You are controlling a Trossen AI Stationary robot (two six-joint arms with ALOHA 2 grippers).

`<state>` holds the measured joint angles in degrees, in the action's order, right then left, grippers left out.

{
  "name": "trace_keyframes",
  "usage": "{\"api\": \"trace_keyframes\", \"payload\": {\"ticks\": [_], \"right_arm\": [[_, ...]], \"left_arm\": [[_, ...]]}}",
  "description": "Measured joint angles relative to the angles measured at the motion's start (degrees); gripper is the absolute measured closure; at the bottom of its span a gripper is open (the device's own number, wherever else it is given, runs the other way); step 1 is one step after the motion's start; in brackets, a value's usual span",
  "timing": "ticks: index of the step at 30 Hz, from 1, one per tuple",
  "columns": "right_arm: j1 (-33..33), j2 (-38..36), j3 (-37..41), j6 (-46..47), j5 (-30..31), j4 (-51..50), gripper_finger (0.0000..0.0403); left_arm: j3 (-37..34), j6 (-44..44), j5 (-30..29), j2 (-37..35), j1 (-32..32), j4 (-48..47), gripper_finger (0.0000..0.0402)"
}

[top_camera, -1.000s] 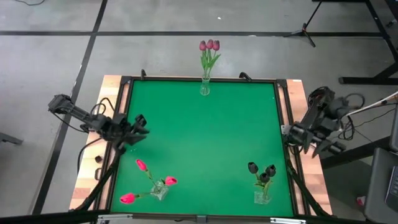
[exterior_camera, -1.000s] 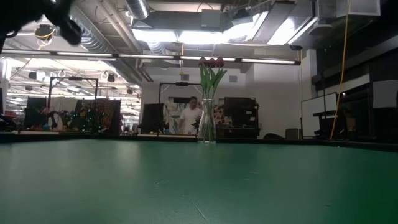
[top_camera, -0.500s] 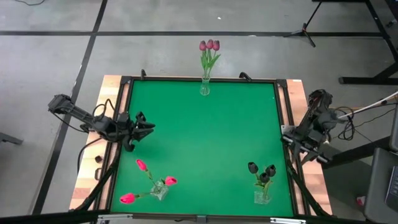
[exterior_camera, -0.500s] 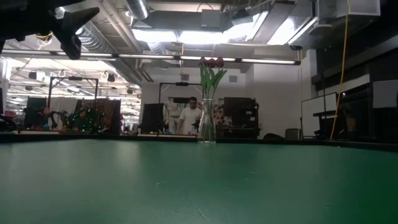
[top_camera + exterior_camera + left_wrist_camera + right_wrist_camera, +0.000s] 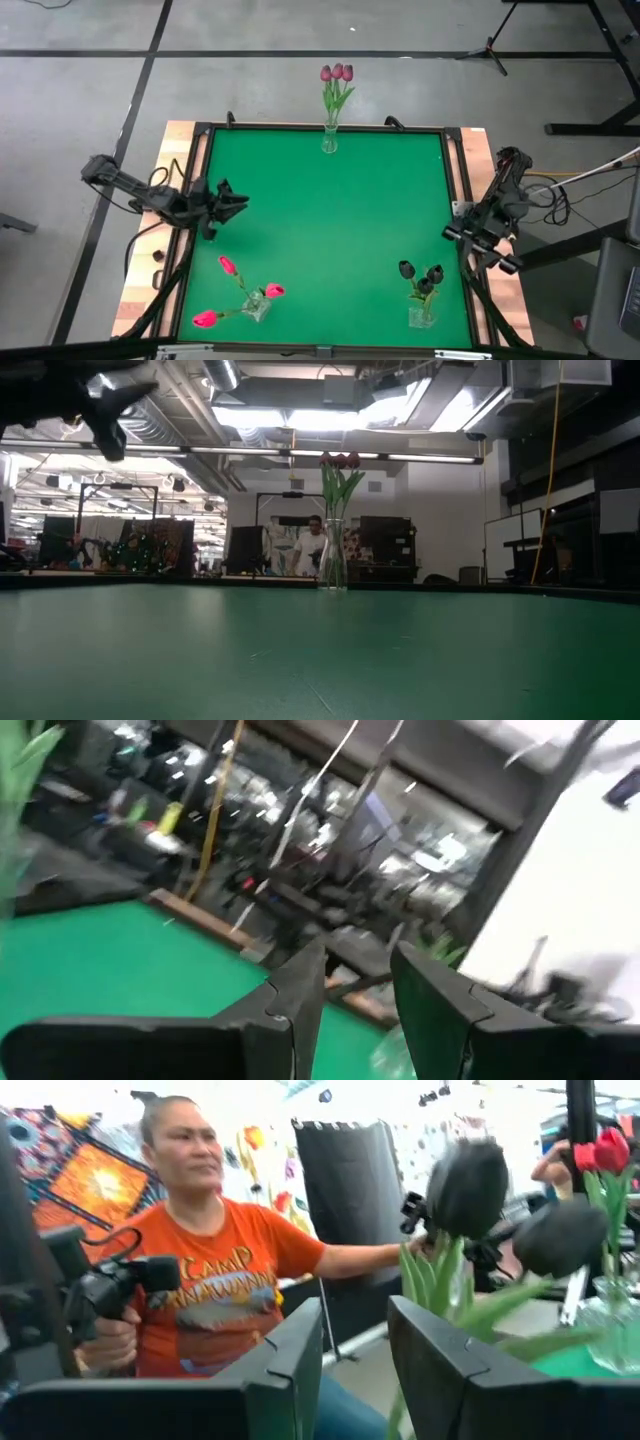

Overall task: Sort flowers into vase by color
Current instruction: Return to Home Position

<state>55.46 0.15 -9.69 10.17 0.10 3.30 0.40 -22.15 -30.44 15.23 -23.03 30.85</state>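
Three glass vases stand on the green table. Mauve-purple tulips (image 5: 336, 78) stand in the vase at the far edge's middle (image 5: 329, 141), and also show in the low view as mauve tulips (image 5: 337, 464). Pink-red tulips (image 5: 245, 290) splay from the near-left vase (image 5: 257, 307). Near-black tulips (image 5: 421, 276) stand in the near-right vase (image 5: 422, 316); their heads (image 5: 468, 1185) show ahead of my right gripper. My left gripper (image 5: 236, 203) hovers open at the table's left edge, above the pink-red tulips' side. My right gripper (image 5: 452, 232) is open at the right edge, just beyond the near-black tulips.
The table has a black frame with wooden side strips (image 5: 142, 290) where the arms are mounted. A person in an orange shirt (image 5: 215, 1270) holding a device shows beyond the table in the right wrist view. Another person (image 5: 312, 545) stands far behind the mauve vase. The middle of the green mat (image 5: 330, 220) holds nothing.
My right gripper has swung from outside the right edge toward the table's near edge and inward, ending beside the near-black tulips. My left gripper has shifted slightly toward the table's right. The flowers and vases have stayed put.
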Motion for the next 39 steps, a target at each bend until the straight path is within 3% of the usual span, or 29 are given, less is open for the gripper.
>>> {"api": "trace_keyframes", "payload": {"ticks": [7, 11, 18, 30, 36, 39], "right_arm": [[0.0, 0.05, -3.09, -2.29, -3.35, 0.11, 0.0285], [0.0, 0.05, -4.99, -4.0, -3.14, -5.13, 0.0285], [-0.02, 0.05, -4.71, -4.25, -2.68, -7.55, 0.0285], [-0.02, 0.03, 8.36, -5.67, 3.23, 6.97, 0.0285], [-0.04, -0.01, 8.95, -8.29, 10.54, 3.93, 0.0285], [-0.04, -0.01, 8.98, -13.36, 10.36, 3.03, 0.0285]], "left_arm": [[0.53, 4.74, 6.38, -15.31, 0.0, -0.25, 0.0285], [0.54, 5.74, 5.16, -15.07, -0.02, -2.29, 0.0285], [0.0, -1.51, 0.59, -15.08, -0.04, -12.8, 0.0285], [0.02, 1.94, 4.53, -15.06, -0.02, -12.68, 0.0285], [0.0, 5.11, 6.18, -15.04, -0.04, -14.22, 0.0285], [0.02, 6.04, 6.16, -15.0, -0.03, -16.02, 0.0285]]}}
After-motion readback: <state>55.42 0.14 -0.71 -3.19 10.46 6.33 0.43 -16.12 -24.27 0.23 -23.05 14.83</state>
